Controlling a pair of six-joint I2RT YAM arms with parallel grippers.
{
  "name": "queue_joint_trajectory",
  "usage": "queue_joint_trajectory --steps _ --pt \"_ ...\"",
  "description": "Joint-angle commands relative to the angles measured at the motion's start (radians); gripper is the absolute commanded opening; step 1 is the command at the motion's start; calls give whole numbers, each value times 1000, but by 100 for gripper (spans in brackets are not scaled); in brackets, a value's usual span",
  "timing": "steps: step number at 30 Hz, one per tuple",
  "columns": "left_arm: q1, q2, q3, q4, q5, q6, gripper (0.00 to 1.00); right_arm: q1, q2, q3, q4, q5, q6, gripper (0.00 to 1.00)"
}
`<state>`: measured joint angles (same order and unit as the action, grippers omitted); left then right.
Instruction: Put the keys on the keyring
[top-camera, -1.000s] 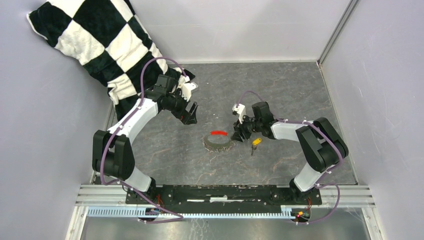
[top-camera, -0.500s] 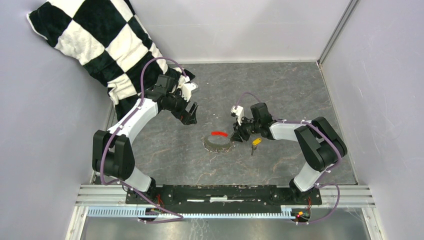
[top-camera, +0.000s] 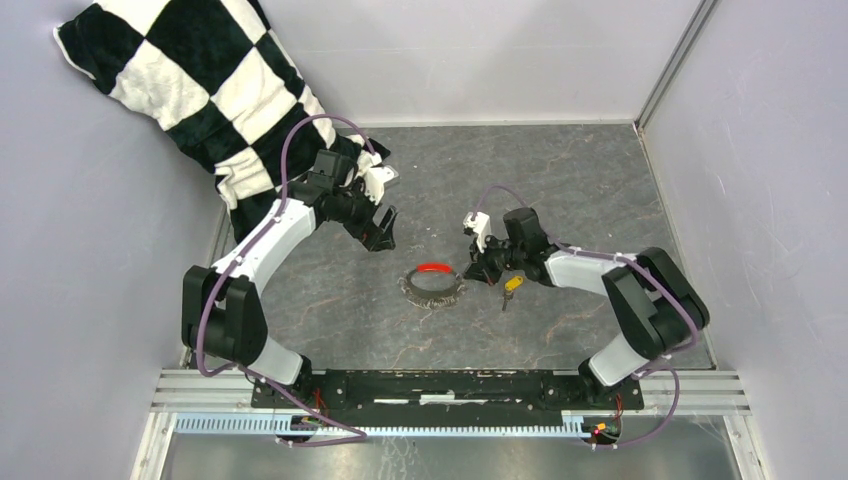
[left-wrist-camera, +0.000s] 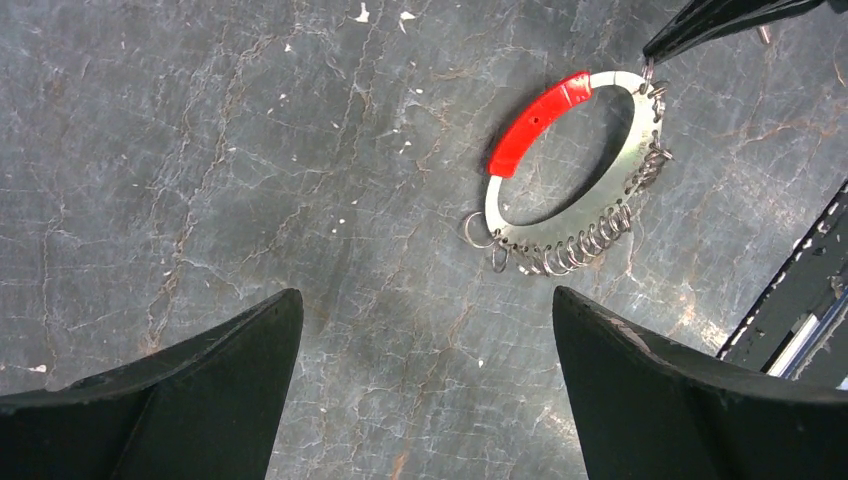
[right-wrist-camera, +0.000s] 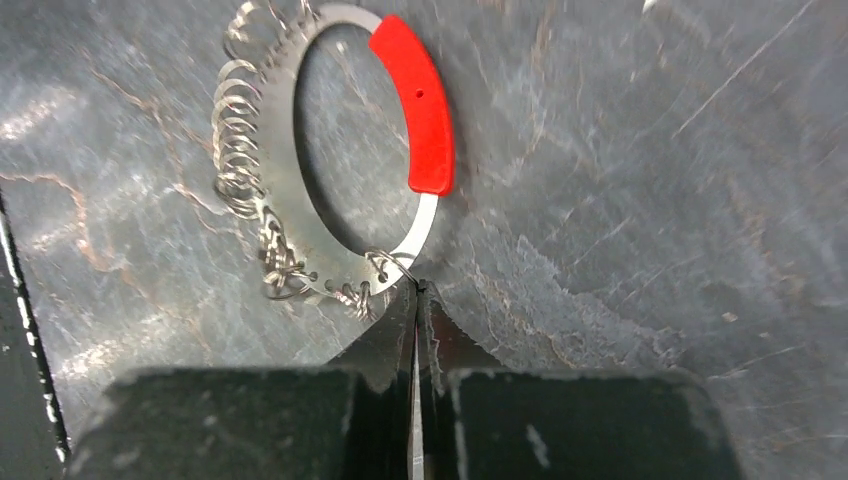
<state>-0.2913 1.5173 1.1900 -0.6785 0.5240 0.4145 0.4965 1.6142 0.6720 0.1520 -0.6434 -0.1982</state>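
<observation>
The keyring (top-camera: 432, 300) lies mid-table, a silvery band with a red sleeve (top-camera: 433, 267) and several small wire loops along its rim. My right gripper (top-camera: 471, 268) is shut at the ring's right edge. In the right wrist view its tips (right-wrist-camera: 415, 290) pinch a small loop on the keyring (right-wrist-camera: 280, 140), just below the red sleeve (right-wrist-camera: 420, 110). The key (top-camera: 513, 284), with its yellow head, lies on the table under the right wrist, apart from the ring. My left gripper (top-camera: 383, 232) hangs open to the ring's upper left. Its view shows the keyring (left-wrist-camera: 560, 235) beyond the gripper (left-wrist-camera: 425, 300).
A black-and-white checkered cushion (top-camera: 190, 80) fills the back left corner, close behind the left arm. Grey walls enclose the table on the left, back and right. The arms' mounting rail (top-camera: 450, 390) runs along the near edge.
My right gripper has closed from half open to shut on the ring's right rim, and the ring has shifted and tipped slightly. The left arm has barely moved.
</observation>
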Motion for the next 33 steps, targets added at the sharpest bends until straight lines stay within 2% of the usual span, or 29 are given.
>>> queue_joint_trajectory --steps 1,5,11,15,18,23,28,33 --pt "-15 -35 21 -10 31 23 99 27 -138 28 26 -1 23 0" --pt "-15 -53 31 -15 112 8 95 72 -225 63 -9 9 20 0" --pt "-15 -172 47 -96 328 132 95 175 -318 114 -42 95 29 1" --pt "-21 -257 18 -98 403 150 92 250 -371 158 -61 191 80 0" --pt "-55 -344 -8 -98 389 177 89 305 -401 195 -86 270 121 1" --pt "-120 -445 -61 -66 352 160 76 387 -420 265 -130 407 196 0" --pt "-133 -548 -144 27 337 155 66 464 -468 250 -84 419 246 0" --pt "-136 -583 -138 8 360 217 64 527 -496 242 -79 476 260 0"
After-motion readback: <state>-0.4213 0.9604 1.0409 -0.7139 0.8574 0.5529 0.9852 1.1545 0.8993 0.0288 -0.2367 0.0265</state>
